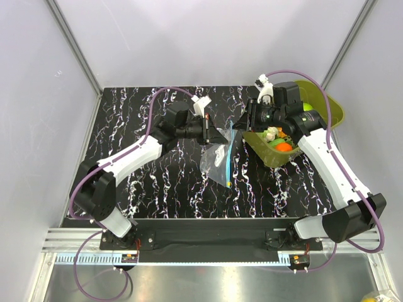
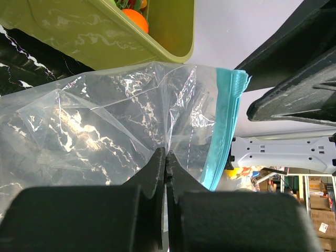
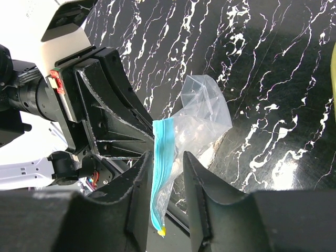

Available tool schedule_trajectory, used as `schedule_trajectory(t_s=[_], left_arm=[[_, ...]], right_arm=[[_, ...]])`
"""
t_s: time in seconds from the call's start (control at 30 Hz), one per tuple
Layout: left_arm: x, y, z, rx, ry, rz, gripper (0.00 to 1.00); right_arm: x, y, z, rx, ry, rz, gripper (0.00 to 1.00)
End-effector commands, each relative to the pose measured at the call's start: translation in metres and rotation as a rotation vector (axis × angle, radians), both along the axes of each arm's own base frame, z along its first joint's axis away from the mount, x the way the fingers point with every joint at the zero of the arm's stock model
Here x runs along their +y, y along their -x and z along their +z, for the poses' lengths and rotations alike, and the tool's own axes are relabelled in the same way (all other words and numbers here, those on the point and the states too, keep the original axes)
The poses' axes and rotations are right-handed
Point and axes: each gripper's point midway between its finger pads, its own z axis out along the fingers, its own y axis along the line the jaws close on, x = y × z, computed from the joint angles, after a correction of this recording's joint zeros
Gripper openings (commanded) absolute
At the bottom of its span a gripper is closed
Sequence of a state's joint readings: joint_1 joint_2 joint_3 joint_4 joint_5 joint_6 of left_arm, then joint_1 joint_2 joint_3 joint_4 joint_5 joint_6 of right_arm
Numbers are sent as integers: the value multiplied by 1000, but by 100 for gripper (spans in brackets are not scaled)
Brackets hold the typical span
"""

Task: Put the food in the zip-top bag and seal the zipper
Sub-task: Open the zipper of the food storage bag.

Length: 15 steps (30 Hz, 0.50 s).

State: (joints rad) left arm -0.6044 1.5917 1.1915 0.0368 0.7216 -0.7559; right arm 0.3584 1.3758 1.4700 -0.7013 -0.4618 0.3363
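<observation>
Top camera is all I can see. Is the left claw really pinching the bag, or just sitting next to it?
Observer: Really pinching. The left wrist view shows the left gripper shut on the film of the clear bag, a little way in from the blue zipper, not on it.
Operator: What about the right claw? It's all hidden from up here.
Observer: The right wrist view shows the right gripper open, with one finger on each side of the blue zipper and a gap showing, so it is not squeezing.
</observation>
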Motion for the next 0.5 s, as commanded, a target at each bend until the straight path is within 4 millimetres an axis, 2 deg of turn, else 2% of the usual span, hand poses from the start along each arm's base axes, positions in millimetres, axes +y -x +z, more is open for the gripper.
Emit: schedule_trajectory(t_s=[0.0, 0.17, 0.23, 0.47], left_arm=[[0, 1, 44, -115, 60, 2, 0], [0, 0, 49, -126, 70, 6, 0], [0, 1, 51, -130, 70, 7, 0], [1, -2, 43, -105, 43, 15, 0]], right_arm=[[-1, -3, 11, -46, 12, -8, 33], [-5, -4, -4, -1, 48, -25, 31], [-6, -4, -3, -6, 49, -25, 32], [0, 1, 19, -85, -11, 10, 40]])
